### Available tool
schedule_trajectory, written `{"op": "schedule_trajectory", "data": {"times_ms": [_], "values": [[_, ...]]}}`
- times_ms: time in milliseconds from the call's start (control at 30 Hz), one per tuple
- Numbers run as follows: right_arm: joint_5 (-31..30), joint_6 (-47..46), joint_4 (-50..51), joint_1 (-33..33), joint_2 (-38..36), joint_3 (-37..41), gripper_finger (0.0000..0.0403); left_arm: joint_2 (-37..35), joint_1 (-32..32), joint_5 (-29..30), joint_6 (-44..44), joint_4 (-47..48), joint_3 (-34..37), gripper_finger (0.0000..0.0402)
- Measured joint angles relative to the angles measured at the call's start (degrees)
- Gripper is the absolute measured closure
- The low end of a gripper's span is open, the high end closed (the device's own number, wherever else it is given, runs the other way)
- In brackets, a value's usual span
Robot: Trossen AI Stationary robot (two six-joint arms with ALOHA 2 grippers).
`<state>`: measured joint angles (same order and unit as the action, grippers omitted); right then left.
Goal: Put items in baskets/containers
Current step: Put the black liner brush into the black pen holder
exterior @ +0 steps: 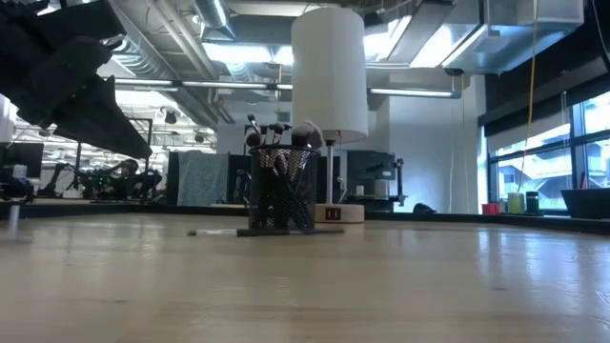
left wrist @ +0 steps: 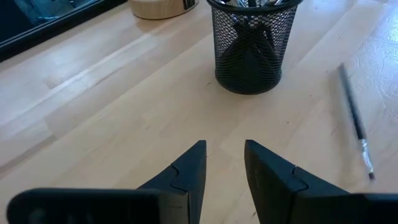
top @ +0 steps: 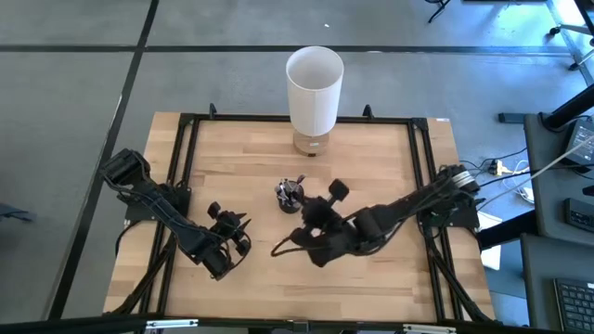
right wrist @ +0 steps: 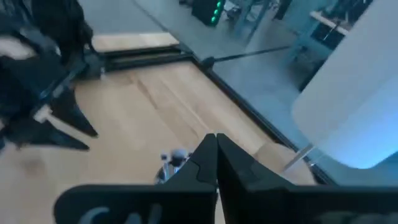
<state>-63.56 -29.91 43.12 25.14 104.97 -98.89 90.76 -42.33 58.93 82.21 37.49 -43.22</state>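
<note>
left tool [left wrist: 222, 165] slightly parted, empty | right tool [right wrist: 216, 149] closed | loose brush [left wrist: 356, 121] beside cup [left wrist: 250, 46], faint in low view

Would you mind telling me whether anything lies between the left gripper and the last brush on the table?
Nothing visible does. The left gripper is open over bare wood, and the brush lies apart beside the mesh cup.

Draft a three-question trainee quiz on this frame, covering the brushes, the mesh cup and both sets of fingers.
1. True or false: every makeup brush is already in the black mesh cup.
2. Which gripper has its fingers pressed together? A) left gripper B) right gripper
3. Fill in: the tall white cylinder stands on a ____ base.

Key: 1 false, one makeup brush lies on the table beside the cup; 2 B; 3 wooden.
</note>
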Motion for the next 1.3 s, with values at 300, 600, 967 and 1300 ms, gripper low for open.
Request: {"op": "schedule_trajectory", "data": {"times_ms": [300, 600, 967, 1300], "values": [[39.08, 17.42, -4.43, -4.93, 6.93, 0.12, 0.0387, 0.00, -0.62, 0.89, 0.02, 0.01, -0.01, 0.0297], [56.68, 38.49, -14.74, -9.41, 17.83, 0.16, 0.0300, 0.00, -0.92, -2.31, 1.15, 5.43, -0.02, 0.0297], [49.04, 48.44, -24.14, -13.95, 23.35, 0.13, 0.0235, 0.00, -3.46, -8.77, 17.46, 19.77, 0.68, 0.0297], [46.00, 48.18, -24.10, -13.63, 23.03, -0.23, 0.0268, 0.00, -5.72, -4.77, 18.43, 18.67, 0.96, 0.0297]]}}
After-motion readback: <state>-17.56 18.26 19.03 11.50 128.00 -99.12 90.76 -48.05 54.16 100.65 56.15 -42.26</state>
